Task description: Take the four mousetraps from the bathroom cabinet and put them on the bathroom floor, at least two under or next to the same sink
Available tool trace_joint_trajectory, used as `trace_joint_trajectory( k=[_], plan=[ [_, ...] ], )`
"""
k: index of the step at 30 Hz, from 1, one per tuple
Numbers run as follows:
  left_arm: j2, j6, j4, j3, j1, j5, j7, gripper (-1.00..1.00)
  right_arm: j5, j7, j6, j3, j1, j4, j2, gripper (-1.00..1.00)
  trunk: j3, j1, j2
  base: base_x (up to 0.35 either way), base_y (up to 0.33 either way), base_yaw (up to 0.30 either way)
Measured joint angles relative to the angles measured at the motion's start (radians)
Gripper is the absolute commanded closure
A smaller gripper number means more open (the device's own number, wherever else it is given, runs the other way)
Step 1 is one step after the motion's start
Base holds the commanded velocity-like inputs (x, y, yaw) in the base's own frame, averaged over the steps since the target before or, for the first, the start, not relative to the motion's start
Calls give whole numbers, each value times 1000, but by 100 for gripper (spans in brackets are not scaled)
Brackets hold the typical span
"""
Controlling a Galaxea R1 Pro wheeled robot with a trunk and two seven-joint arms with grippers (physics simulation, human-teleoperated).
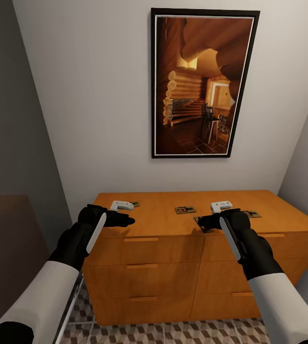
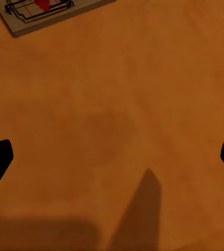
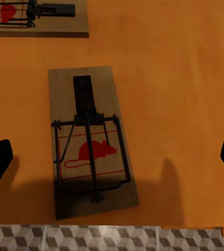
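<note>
Four mousetraps lie flat on the orange dresser (image 1: 173, 248) top, not on the floor yet, spread out so each can be picked singly. Front trap (image 3: 91, 141) sits at the top's front edge, approx 4 o'clock from the middle trap (image 1: 185, 209). Far-right trap (image 1: 252, 213) is at 3 o'clock from the middle one, far-left trap (image 1: 135, 204) at 9 o'clock.

R gripper (image 3: 112, 157) hangs over the front trap, jaws spread wide w/ the slab between the tips but left of centre, touching nothing; prob lined up for a grab across its width. L gripper (image 2: 112, 157) is also wide apart & empty over bare wood, its nearest trap (image 2: 49, 13) well off centre. Cube-pattern floor (image 1: 173, 332) shows below the drawers.
</note>
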State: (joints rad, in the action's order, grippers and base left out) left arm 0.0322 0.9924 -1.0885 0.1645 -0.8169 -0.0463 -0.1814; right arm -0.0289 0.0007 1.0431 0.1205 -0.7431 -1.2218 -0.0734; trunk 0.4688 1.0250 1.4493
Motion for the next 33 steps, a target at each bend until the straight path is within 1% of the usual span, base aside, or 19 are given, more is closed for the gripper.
trace_joint_trajectory(
  k=[26, 29, 32, 33],
  plan=[
    [0, 0, 1, 0, 0, 1, 0, -100, -2, 5, 0, 4, 0, 0, -15, -100, 0, 0, 0, 0, 0, 0],
    [0, -4, 1, 0, 0, 1, 0, -100, -4, 6, 0, 24, 0, 0, -16, -100, 0, 0, 0, 0, 0, 0],
    [0, -9, 1, 0, 0, 1, 1, -100, -7, 8, 0, 64, 0, 1, -17, -100, 0, 0, 0, 0, 0, 0],
    [0, -9, 1, 0, 0, 1, 1, -100, -6, 8, 0, 64, 0, 1, -17, -100, 0, 0, 0, 0, 0, 0]
  ],
)
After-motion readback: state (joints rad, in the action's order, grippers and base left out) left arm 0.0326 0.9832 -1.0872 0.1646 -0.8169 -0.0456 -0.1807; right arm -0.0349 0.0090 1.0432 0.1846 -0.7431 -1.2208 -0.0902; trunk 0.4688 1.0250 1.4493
